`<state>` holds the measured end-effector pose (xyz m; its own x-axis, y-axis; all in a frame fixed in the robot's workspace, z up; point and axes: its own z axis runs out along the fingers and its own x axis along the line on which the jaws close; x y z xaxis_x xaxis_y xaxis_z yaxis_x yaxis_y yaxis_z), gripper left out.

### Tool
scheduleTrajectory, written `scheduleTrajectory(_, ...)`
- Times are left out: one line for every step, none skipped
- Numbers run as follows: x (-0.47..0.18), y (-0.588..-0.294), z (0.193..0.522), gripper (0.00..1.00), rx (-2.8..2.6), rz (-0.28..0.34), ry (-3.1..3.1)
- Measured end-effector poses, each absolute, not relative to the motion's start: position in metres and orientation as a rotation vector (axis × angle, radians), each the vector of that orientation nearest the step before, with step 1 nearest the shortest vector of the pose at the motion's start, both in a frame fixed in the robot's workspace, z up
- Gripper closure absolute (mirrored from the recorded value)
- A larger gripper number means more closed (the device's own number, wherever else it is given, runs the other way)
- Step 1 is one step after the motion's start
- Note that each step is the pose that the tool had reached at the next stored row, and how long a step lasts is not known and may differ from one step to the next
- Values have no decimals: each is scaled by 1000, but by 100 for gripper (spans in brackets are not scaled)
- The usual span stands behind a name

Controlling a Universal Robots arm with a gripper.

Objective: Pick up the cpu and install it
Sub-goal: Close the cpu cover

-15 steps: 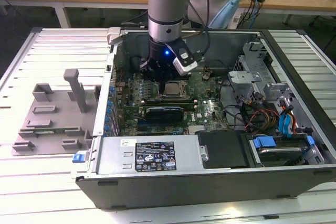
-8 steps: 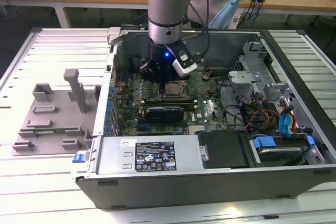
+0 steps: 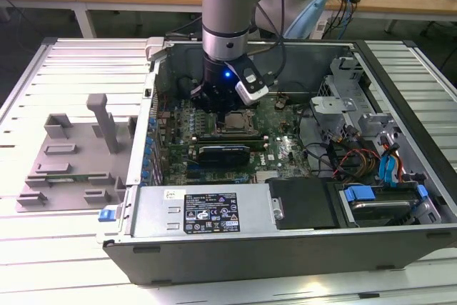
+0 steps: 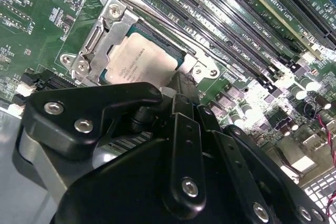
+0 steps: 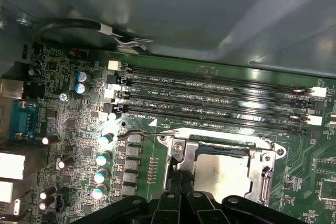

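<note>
arm is down inside the open computer case (image 3: 285,251), which sits on the slatted table (image 3: 36,69). claw (image 3: 218,108) hangs right over the socket area of the motherboard (image 3: 285,151)

cpu (image 4: 142,59) lies flat in the socket, silvery top up, metal socket frame (image 4: 107,30) around its edges. the frame looks closed down over it, but the angle is poor, so not sure. same in the first wrist view: cpu (image 5: 220,174) sits inside the frame (image 5: 181,150), with the thin wire lever (image 5: 142,134) along the side towards the RAM slots (image 5: 210,98)

claw (image 4: 181,85) tip sits at the cpu's edge by a corner of the frame. in the first wrist view the claw (image 5: 181,179) overlaps that same edge. it's shut, but can't tell whether it grips anything, its own black linkage blocks the view of that

grey plastic tray (image 3: 71,155) with upright posts is on the table at the exterior view's left, outside the case and well apart from the claw
</note>
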<state>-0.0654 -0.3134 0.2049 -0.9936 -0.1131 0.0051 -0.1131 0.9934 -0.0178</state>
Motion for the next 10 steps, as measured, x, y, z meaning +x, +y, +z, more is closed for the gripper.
scheduleTrajectory(-65, -314, 205, 89, 178, 28, -3132)
scheduleTrajectory(-65, -316, 205, 89, 178, 28, -3132)
scheduleTrajectory(-65, -317, 205, 89, 178, 28, -3132)
scheduleTrajectory(-65, -317, 205, 89, 177, 29, -3132)
scheduleTrajectory(-65, -317, 205, 89, 178, 29, -3132)
scheduleTrajectory(-65, -317, 205, 89, 178, 28, -3132)
scheduleTrajectory(-65, -317, 205, 89, 178, 28, -3132)
scheduleTrajectory(-65, -317, 205, 89, 178, 29, -3132)
scheduleTrajectory(-65, -317, 205, 89, 178, 28, -3132)
scheduleTrajectory(-65, -317, 206, 89, 178, 28, -3132)
